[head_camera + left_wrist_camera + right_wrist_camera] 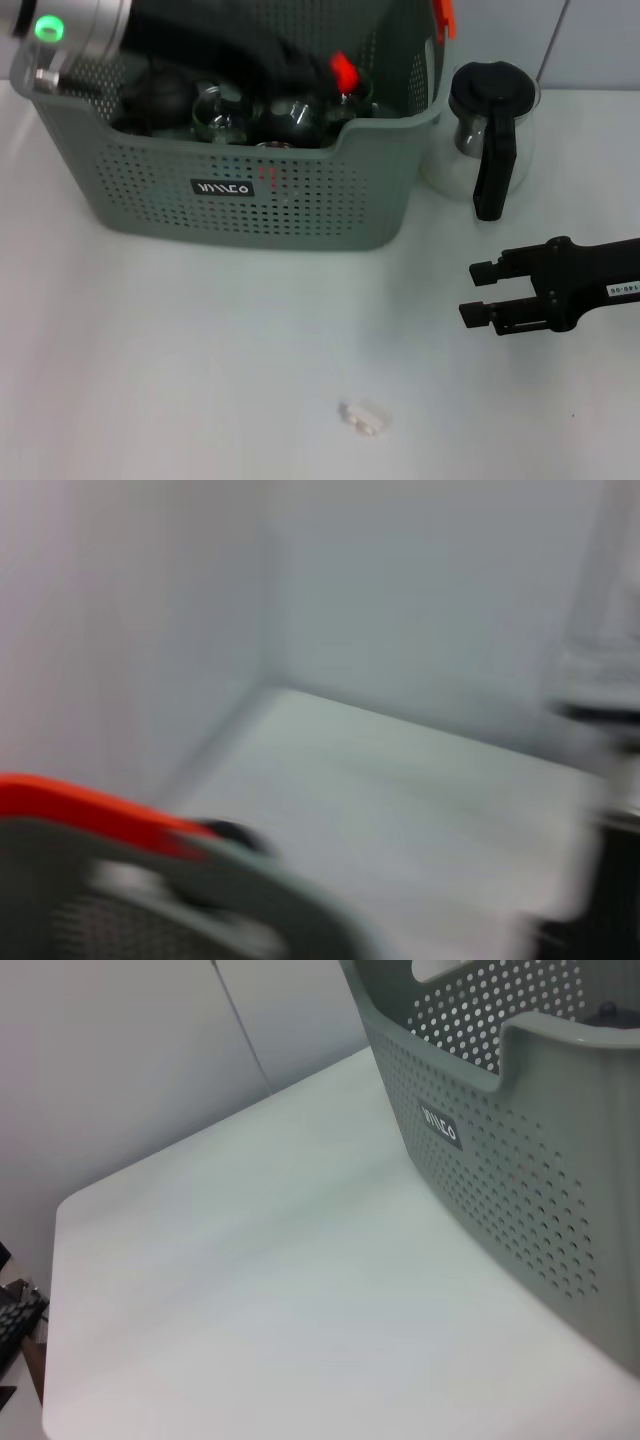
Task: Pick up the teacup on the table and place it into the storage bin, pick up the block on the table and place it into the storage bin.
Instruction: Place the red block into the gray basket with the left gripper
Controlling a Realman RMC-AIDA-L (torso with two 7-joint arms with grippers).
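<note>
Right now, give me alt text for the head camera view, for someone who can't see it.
A grey perforated storage bin holding dark glassware sits on a white table, the left arm reaching over it. A glass pitcher stands beside it, the open right gripper hovers nearby, and a small clear block lies in front.

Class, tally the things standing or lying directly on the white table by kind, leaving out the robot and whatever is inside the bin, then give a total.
Bin: 1
Glass pitcher: 1
Small clear item: 1
Total: 3
</note>
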